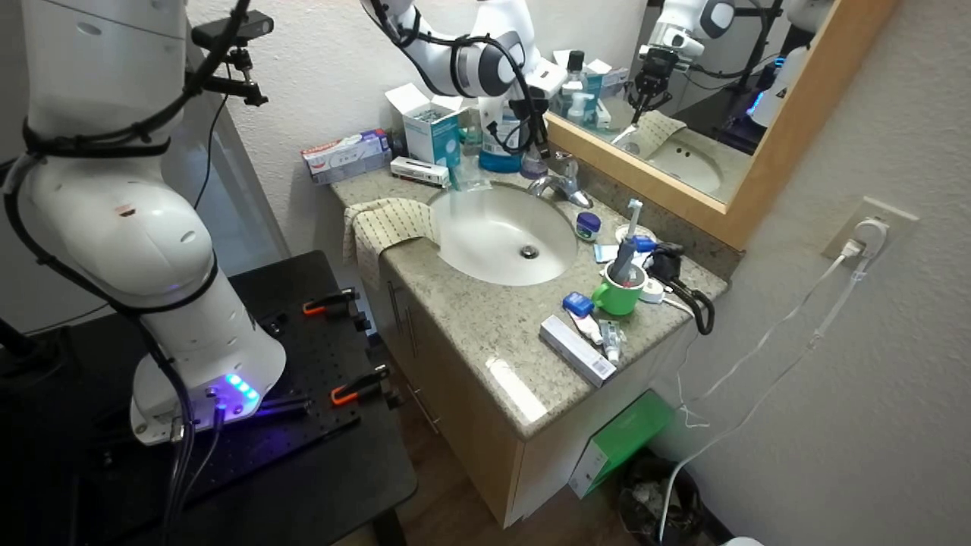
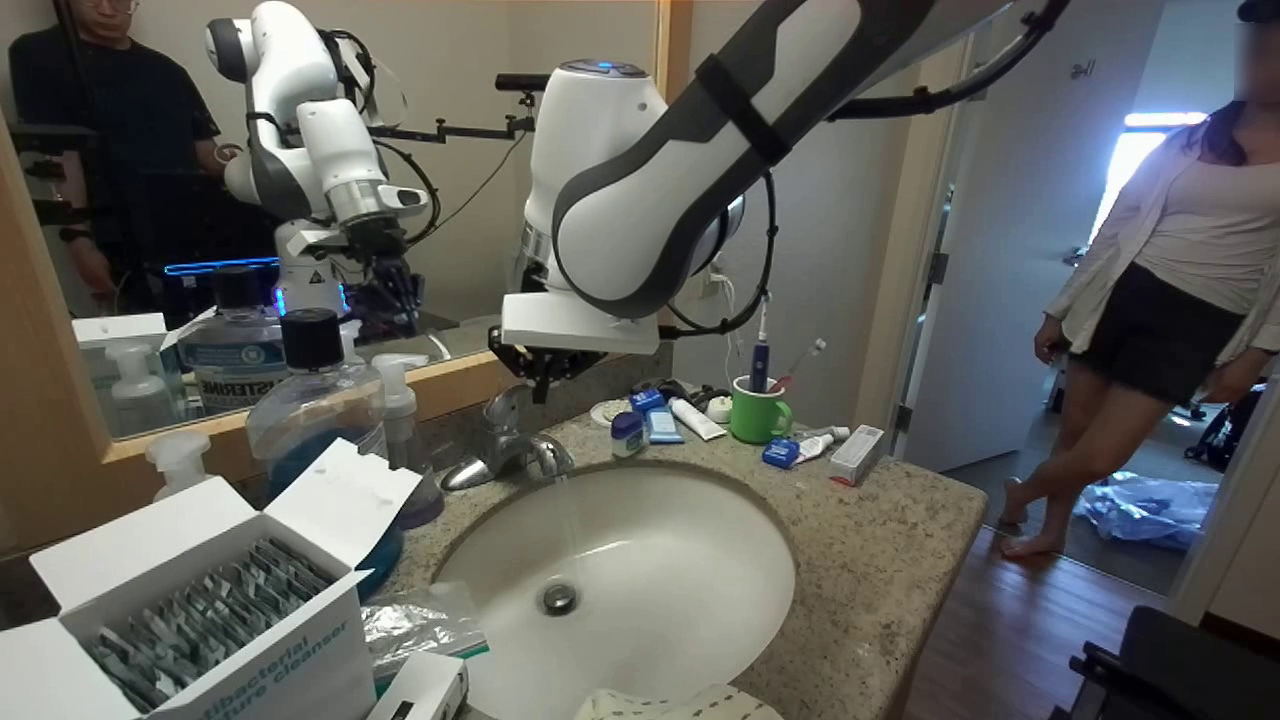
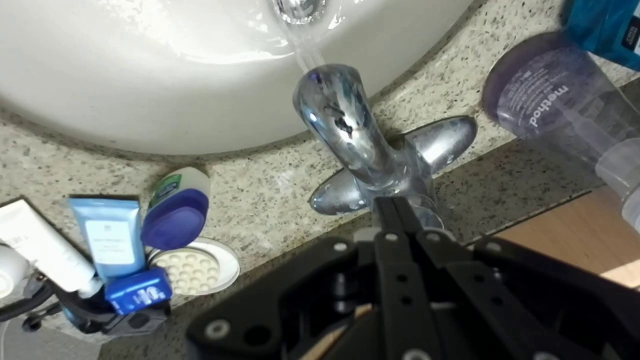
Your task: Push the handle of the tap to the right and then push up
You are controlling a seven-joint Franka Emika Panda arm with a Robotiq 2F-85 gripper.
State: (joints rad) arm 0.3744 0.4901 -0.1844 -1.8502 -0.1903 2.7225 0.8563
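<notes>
The chrome tap (image 1: 563, 184) stands at the back of the oval white basin (image 1: 485, 269); it also shows in an exterior view (image 2: 506, 452) and in the wrist view (image 3: 350, 125). Water runs from its spout. The handle (image 2: 506, 408) is the tap's top lever; in the wrist view my fingers largely hide it. My gripper (image 3: 391, 200) is shut, fingertips together, with nothing between them. It points down beside the handle, as seen in both exterior views (image 1: 540, 148) (image 2: 541, 392). I cannot tell whether the fingertips touch the handle.
A clear purple soap bottle (image 3: 545, 90) stands beside the tap. A blue-lidded jar (image 3: 175, 215) is on the opposite side. A mouthwash bottle (image 2: 320, 410) and an open box (image 2: 230, 610) stand farther along. A green mug (image 1: 618, 297) is at the counter's end. The mirror (image 1: 702, 98) rises behind.
</notes>
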